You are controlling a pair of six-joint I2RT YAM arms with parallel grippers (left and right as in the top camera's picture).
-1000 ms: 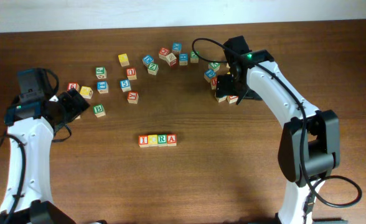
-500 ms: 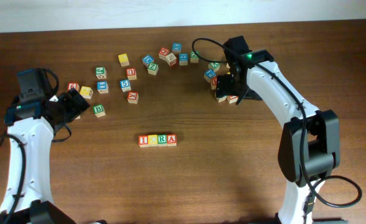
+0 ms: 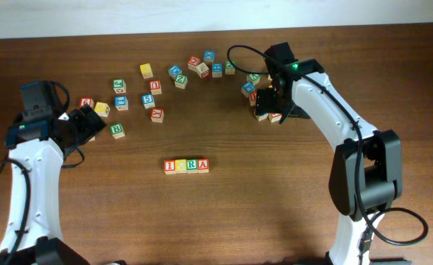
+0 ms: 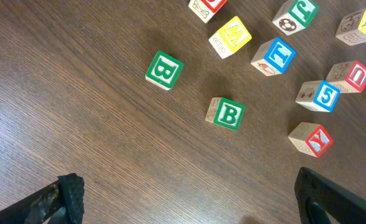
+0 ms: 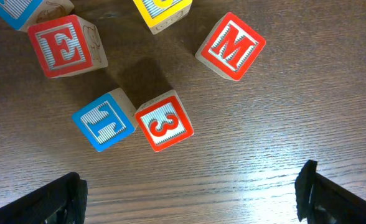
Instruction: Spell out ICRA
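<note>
You are viewing the ICRA cubes [image 3: 186, 165] sitting in one touching row at the middle of the worktop [image 3: 224, 213], reading I, C, R, A. The left gripper [image 4: 189, 199] is hanging spread above a green B cube [image 4: 164, 69]. The right gripper [image 5: 192, 193], also spread, is hanging above a red E cube [image 5: 61, 46], a red M cube [image 5: 231, 46] and a red 3 cube [image 5: 164, 121]. Nothing is shifting since the earlier frame.

Wooden desk [image 3: 216, 221]. Loose letter cubes [image 3: 155, 86] scattered across 10 to 1 o'clock. Red 3 cube [image 5: 164, 121] touching blue cube [image 5: 104, 120] at its 9 o'clock; red M cube [image 5: 231, 46] at 1 o'clock, apart.
</note>
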